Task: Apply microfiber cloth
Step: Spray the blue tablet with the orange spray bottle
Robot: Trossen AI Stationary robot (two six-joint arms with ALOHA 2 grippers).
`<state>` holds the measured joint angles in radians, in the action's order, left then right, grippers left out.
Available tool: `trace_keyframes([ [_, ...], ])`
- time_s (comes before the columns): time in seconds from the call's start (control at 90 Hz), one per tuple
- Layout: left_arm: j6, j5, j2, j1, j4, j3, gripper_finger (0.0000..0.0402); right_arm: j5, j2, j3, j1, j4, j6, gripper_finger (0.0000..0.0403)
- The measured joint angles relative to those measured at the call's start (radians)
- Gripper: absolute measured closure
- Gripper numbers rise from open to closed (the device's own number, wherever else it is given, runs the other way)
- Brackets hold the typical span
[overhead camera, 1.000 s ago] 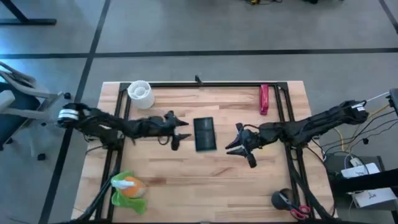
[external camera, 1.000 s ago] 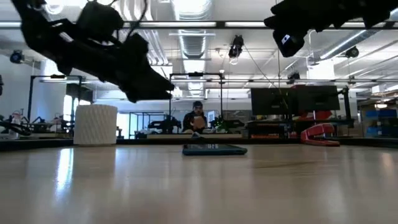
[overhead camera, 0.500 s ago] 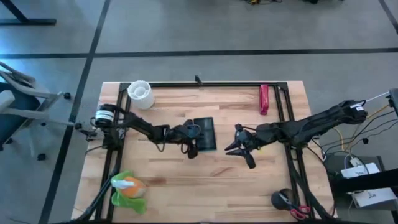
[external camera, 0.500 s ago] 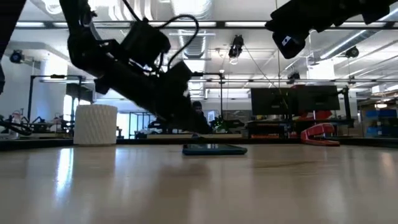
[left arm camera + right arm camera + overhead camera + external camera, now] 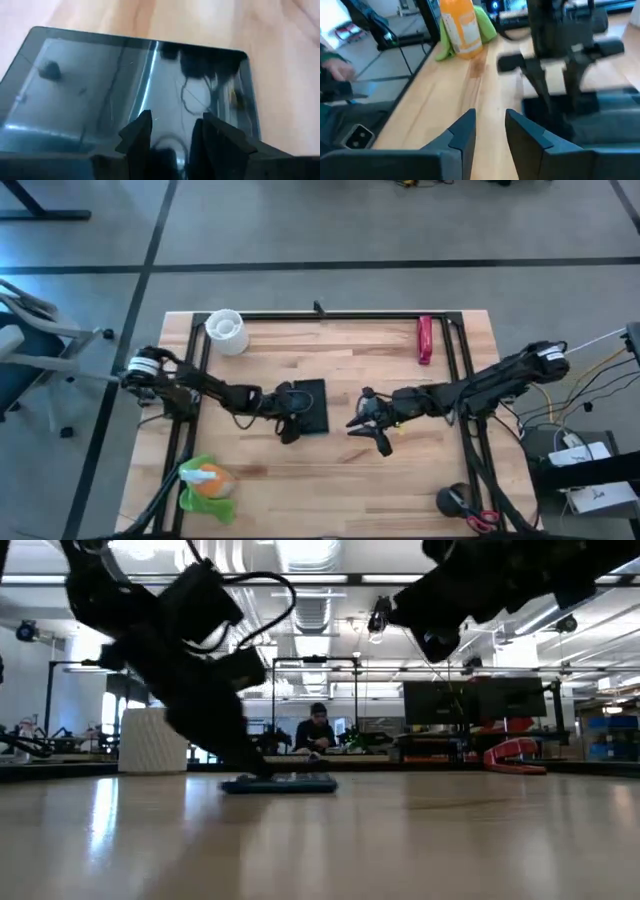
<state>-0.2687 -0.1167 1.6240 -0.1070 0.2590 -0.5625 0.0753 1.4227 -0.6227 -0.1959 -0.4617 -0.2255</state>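
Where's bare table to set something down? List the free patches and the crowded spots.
Free: between the white cup and red tool; the front edge right of the microfiber cloth. Crowded: mid-table, left gripper at the black slab, right gripper beside.

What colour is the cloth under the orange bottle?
Bright lime green; the microfiber cloth shows best in the high view, under the orange bottle.

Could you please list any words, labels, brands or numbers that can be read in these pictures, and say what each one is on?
No text can be read.
Orange bottle: its label carries pale print, too blurred to read.
Black slab: glossy face shows only reflections, no text.
White cup and red object: no markings visible.
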Motion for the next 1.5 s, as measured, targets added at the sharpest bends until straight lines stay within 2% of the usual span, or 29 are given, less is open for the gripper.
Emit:
trace_keyframes([
  [0.233,-0.013,-0.003,-0.292,-0.062,-0.197,0.022,0.0267,-0.066,0.203,-0.147,0.006,-0.002,0.027,0.0297],
  [0.378,-0.021,-0.025,-0.406,-0.096,-0.361,0.04,0.0279,-0.079,0.299,-0.244,0.028,0.055,0.113,0.0283],
  [0.578,-0.095,-0.031,-0.496,-0.101,-0.577,0.073,0.0292,-0.082,0.362,-0.376,0.062,0.231,0.198,0.0263],
  [0.744,0.023,-0.033,-0.524,-0.104,-0.691,0.103,0.029,-0.079,0.42,-0.457,0.068,0.302,0.262,0.0251],
  [0.967,0.236,-0.069,-0.47,-0.105,-0.474,0.21,0.024,-0.089,0.482,-0.556,0.072,0.41,0.3,0.0239],
  [1.189,0.413,-0.11,-0.387,-0.108,-0.174,0.284,0.0189,-0.182,0.491,-0.587,0.069,0.549,0.325,0.0239],
  [1.333,0.532,-0.117,-0.338,-0.108,-0.051,0.292,0.0176,-0.253,0.484,-0.58,0.063,0.638,0.338,0.0236],
  [1.5,0.673,-0.116,-0.259,-0.108,0.065,0.296,0.018,-0.372,0.505,-0.564,0.037,0.688,0.4,0.0231],
])
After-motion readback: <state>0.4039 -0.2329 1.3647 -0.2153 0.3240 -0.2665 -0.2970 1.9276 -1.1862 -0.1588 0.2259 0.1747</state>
